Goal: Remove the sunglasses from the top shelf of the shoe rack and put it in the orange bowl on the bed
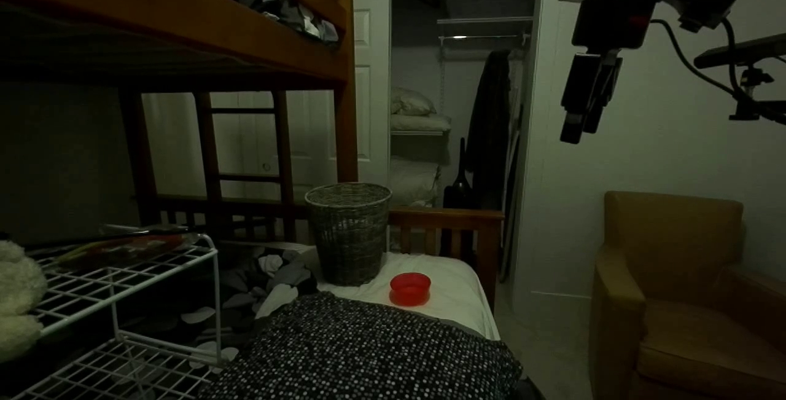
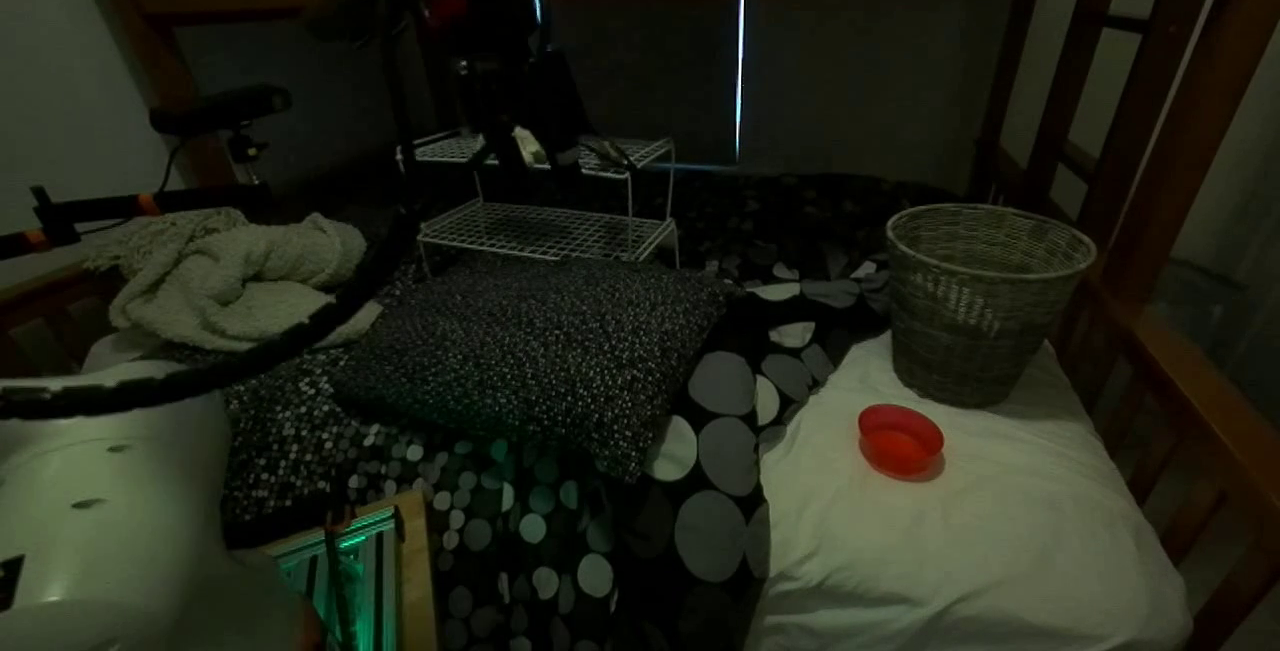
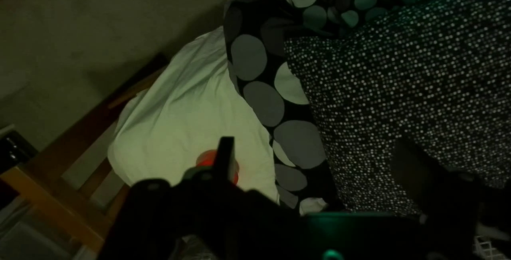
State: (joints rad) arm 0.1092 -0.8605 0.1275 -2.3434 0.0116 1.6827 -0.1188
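Orange bowl [image 1: 410, 296]: set mouth up near wicker bin [image 1: 349, 240], presumably for receiving sunglasses, not clearly discernible; claw [image 3: 315, 152]: spread apart, empty, presumably for grasping.

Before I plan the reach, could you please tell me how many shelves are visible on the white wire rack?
2: the top shelf and the lower shelf beneath it, each seen in both exterior views, though partly cut off or covered. A hidden third seems unlikely.

Orange bowl [image 3: 206, 158] partly behind claw [image 3: 315, 142] in wrist view, armchair [image 1: 677, 283] cropped, fluffy toy [image 1: 18, 298] cropped
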